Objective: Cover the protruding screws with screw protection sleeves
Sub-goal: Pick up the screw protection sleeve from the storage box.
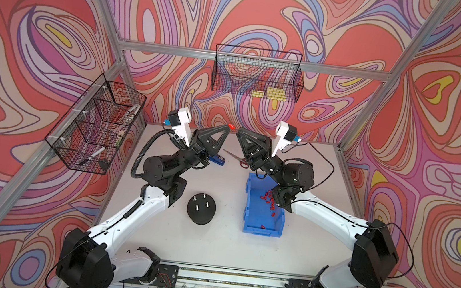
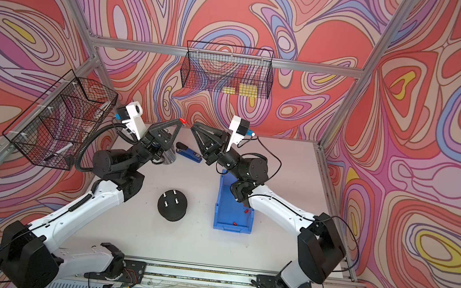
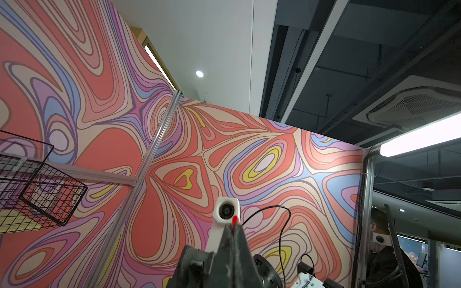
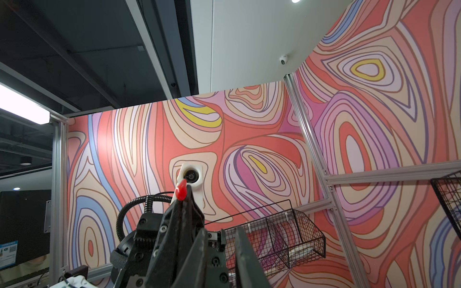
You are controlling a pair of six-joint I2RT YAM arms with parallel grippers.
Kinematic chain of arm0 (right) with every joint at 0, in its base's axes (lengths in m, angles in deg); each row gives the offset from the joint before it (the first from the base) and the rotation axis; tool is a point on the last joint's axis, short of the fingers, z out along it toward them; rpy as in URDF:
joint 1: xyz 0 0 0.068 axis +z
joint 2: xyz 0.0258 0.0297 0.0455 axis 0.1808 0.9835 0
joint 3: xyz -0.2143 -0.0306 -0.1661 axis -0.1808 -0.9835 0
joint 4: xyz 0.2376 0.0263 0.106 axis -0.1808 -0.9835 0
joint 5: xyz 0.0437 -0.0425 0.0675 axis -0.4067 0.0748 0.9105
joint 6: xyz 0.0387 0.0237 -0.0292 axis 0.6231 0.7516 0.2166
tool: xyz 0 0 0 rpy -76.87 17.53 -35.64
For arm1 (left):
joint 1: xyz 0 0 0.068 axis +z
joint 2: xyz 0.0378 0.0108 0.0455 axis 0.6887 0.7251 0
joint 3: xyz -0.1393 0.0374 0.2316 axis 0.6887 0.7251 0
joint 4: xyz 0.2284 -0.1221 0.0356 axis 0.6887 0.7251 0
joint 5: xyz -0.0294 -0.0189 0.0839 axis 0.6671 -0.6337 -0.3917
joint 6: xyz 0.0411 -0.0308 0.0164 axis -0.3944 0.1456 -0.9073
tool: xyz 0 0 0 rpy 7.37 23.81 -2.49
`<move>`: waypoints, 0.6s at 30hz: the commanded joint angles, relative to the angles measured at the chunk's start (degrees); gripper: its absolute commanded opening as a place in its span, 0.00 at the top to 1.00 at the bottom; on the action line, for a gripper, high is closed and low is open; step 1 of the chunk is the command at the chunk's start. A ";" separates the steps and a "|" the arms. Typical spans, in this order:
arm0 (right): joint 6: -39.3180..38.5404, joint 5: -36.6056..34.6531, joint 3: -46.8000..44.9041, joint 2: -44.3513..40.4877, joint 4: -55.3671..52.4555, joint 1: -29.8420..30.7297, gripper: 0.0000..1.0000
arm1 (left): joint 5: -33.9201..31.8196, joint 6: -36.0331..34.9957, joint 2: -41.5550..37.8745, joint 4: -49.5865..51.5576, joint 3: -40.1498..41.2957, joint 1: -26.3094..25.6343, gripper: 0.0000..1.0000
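In a top view the left gripper is raised above the far part of the table, clenched on one red sleeve that sticks out past its tip; the right gripper faces it tip to tip, near but apart. The screws stand upright and uncovered on the black round base; the base sits near the middle of the table, well apart from both grippers, with bare table on every side. The blue bin lies near the base on the right arm's side, apart from it, and holds the loose sleeves; the right arm crosses over the bin's far corner. Scissors lie on the table below the two grippers, toward the far edge. Both top views show a small gap between the held sleeve and the right gripper.

In the left wrist view the sleeve pokes out beyond the pinched fingertips; a wire basket hangs on the wall, well apart.

In the right wrist view the right gripper has its jaws parted with nothing between them; the left gripper and its sleeve stand just beyond, not touching.
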 commanded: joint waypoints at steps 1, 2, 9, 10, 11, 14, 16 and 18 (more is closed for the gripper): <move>2.61 -0.48 1.43 0.21 5.15 0.46 0.79 | -3.11 1.06 -1.13 -5.13 0.05 -0.47 1.00; 2.37 -0.52 1.42 0.04 4.74 0.59 0.79 | -3.49 1.06 -1.13 -5.13 0.18 -0.37 1.00; 1.78 -0.56 2.24 -0.12 1.38 0.99 0.80 | -3.30 2.30 0.70 -5.13 -0.52 -0.69 1.00; 1.89 -0.52 2.45 -0.02 1.39 0.92 0.80 | -3.44 2.37 0.92 -5.13 -0.52 -0.86 1.00; 1.92 -0.48 2.54 0.18 1.48 1.00 0.80 | -3.47 2.46 1.12 -5.13 -0.59 -0.92 1.00; 2.11 -0.49 2.89 0.51 1.92 1.07 0.81 | -3.32 2.66 1.66 -5.09 -0.70 -1.31 1.00; 2.34 -0.48 3.44 0.78 1.72 1.15 0.81 | -3.36 2.67 2.01 -5.13 -0.78 -1.51 1.00; 2.33 -0.48 3.76 0.95 1.72 1.32 0.80 | -3.37 2.90 2.37 -5.13 -0.94 -1.65 1.00</move>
